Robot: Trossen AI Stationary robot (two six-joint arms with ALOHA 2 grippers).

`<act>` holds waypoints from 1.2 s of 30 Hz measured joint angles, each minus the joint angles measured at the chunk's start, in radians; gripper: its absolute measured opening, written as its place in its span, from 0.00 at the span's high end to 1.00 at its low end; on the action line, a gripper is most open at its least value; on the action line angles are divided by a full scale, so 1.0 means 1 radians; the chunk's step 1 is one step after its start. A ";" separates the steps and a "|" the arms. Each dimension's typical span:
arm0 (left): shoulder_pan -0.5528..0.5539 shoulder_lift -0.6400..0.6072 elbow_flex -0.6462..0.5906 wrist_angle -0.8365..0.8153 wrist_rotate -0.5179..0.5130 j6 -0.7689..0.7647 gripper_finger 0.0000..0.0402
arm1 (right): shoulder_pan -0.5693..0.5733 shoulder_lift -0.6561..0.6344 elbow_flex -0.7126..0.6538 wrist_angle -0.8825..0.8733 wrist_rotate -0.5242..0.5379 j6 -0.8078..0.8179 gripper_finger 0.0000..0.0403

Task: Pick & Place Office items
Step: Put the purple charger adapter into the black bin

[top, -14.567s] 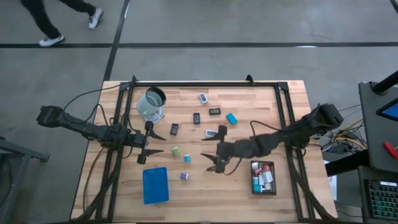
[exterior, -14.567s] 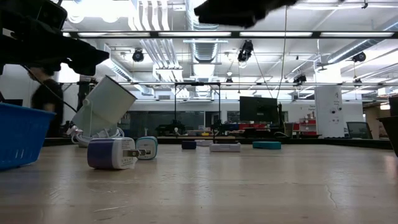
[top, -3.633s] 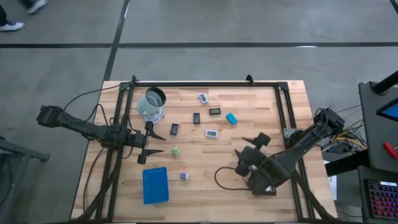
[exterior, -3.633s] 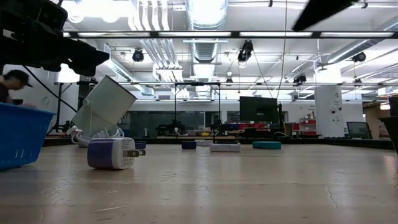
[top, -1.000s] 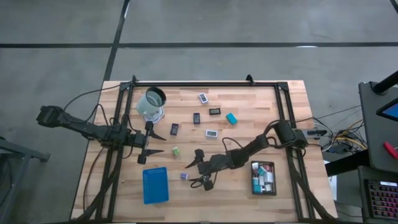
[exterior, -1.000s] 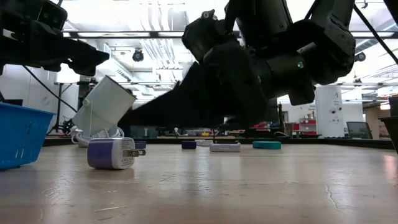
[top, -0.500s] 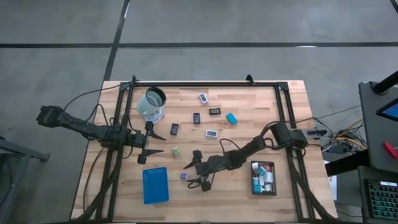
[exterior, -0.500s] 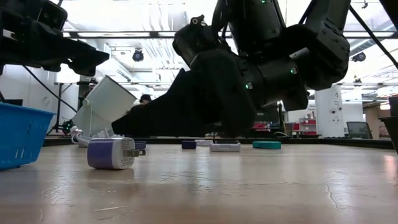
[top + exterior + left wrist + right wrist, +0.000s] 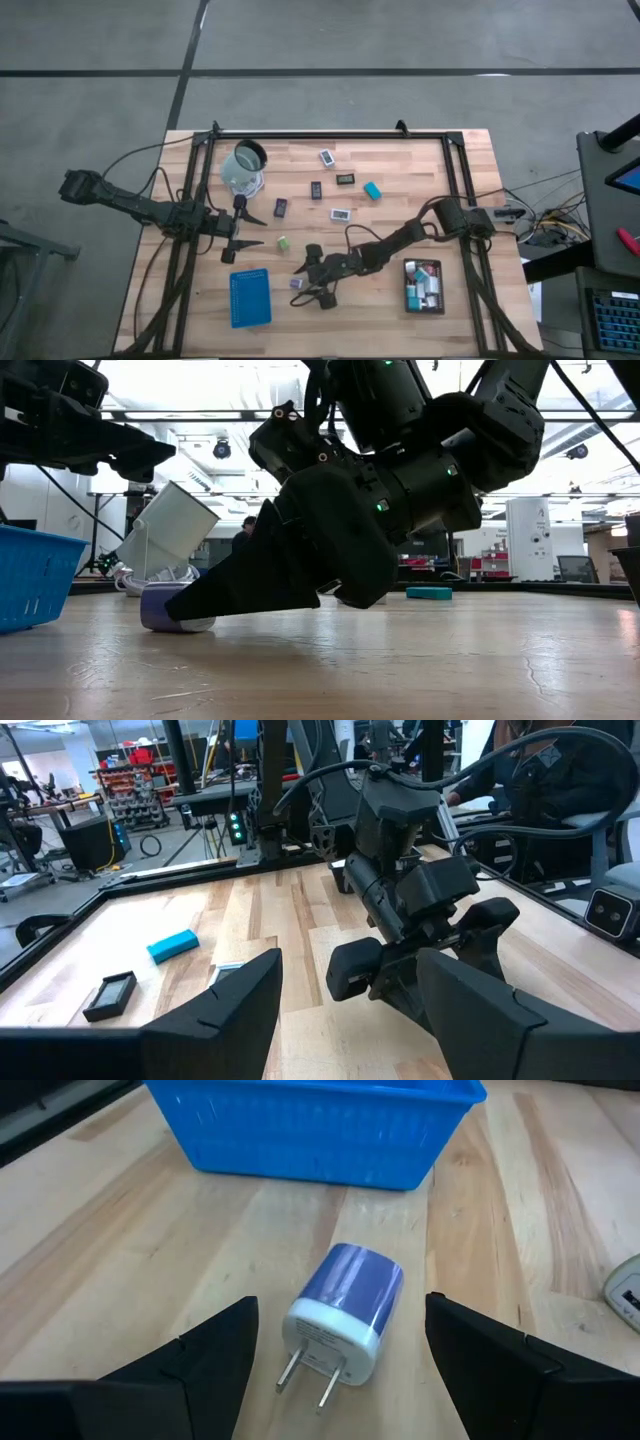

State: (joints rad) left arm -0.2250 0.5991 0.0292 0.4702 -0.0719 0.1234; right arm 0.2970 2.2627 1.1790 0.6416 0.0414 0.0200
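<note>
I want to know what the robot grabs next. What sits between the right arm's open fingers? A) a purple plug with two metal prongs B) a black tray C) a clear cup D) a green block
A: the right wrist view shows the purple plug lying on the table between the open right end effector.

Overhead camera stares straight down, taking in the whole bench (image 9: 400,300), both arms and the grey floor around it. The low one sits right at bench-top height, looking level across the wood into the room, so near the right gripper (image 9: 210,600) that it fills the shot. Left wrist camera faces across the bench toward the right arm. Right wrist camera is tight and close, angled down at the purple plug block (image 9: 345,1312) with the blue tray (image 9: 310,1130) just behind; that block (image 9: 296,283) and tray (image 9: 250,297) also show overhead near the front edge
</note>
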 joint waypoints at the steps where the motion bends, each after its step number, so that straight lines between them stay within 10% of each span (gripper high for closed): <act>1: 0.000 0.000 0.000 0.000 0.000 0.000 0.41 | 0.000 0.000 0.003 -0.005 0.000 0.000 0.30; 36: 0.000 0.000 0.000 0.000 0.000 0.000 0.41 | -0.001 -0.001 0.010 -0.010 -0.011 -0.001 0.49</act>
State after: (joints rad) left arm -0.2253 0.5991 0.0292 0.4702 -0.0719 0.1234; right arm 0.2962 2.2620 1.1889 0.6312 0.0305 0.0193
